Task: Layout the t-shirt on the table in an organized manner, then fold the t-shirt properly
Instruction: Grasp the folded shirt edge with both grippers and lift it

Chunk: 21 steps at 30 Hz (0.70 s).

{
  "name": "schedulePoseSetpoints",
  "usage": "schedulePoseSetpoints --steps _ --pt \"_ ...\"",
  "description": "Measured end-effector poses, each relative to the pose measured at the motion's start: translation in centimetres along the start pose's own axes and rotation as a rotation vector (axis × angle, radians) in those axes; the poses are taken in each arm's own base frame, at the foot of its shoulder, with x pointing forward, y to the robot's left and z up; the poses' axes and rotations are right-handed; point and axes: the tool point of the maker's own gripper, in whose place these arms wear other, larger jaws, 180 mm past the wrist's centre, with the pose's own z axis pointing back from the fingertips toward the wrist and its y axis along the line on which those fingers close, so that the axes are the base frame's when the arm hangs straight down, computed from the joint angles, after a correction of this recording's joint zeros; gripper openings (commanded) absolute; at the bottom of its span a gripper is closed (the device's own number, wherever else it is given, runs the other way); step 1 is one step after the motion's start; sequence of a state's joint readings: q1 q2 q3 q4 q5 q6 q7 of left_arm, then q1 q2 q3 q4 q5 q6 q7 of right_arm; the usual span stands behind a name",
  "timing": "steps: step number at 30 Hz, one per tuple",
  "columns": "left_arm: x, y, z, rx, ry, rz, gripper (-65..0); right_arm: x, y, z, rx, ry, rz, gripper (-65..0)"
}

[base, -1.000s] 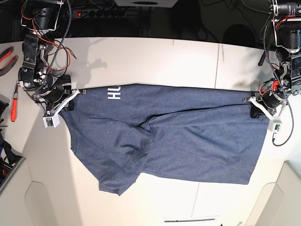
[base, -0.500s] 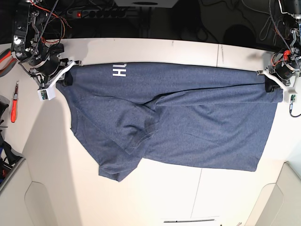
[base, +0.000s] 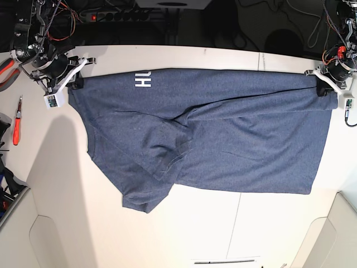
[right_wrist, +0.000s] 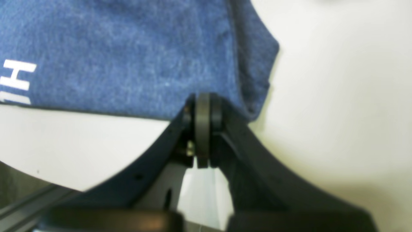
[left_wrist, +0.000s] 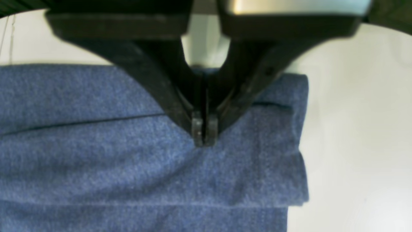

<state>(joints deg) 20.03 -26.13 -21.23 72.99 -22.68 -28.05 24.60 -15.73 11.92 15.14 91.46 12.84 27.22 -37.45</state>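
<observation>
While the t-shirt [base: 212, 134] is stretched along the 9-to-3 line, its far corners are pinched by both grippers. The right gripper [base: 75, 75] is clenched on the 9 o'clock corner, the left gripper [base: 322, 86] on the 3 o'clock one. The slack cloth is spread toward 6 o'clock over the table [base: 184, 234].

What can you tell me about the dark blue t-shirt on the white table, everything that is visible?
The heathered navy-blue cotton t-shirt lies spread across the wide white table, wrinkled, with a sleeve folded over its middle and a layer doubled over along its far edge. White block letters show partly near the far edge. The left gripper is shut on one far corner, where the cloth is doubled; the right gripper is shut on the other far corner, beside the letters. The near hem rests flat on the table.
</observation>
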Motion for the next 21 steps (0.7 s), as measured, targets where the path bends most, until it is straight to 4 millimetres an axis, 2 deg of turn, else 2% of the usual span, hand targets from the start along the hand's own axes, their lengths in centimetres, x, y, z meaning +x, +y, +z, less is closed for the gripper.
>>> schedulePoseSetpoints --steps 4,10,13,16,21 --pt "0.0 -0.5 -0.1 -0.012 -0.006 0.014 -65.0 2.7 0.5 0.2 0.028 -0.148 -0.035 -65.0" --pt "0.1 -0.8 0.0 -0.022 -0.004 0.002 -65.0 5.9 -0.1 -0.4 -0.009 -0.188 0.012 -65.0" --pt "0.1 -0.9 0.0 -0.025 -0.003 0.0 -65.0 5.0 -0.5 -1.1 -0.015 -0.156 0.004 -65.0" --pt "0.0 -0.9 0.0 -0.024 0.001 0.0 -65.0 2.1 -0.7 -2.3 -0.006 -0.086 -0.033 -65.0" --pt "0.0 -0.9 0.1 -0.027 0.003 0.0 -65.0 1.5 -0.8 -2.8 0.006 -0.077 -0.063 -65.0"
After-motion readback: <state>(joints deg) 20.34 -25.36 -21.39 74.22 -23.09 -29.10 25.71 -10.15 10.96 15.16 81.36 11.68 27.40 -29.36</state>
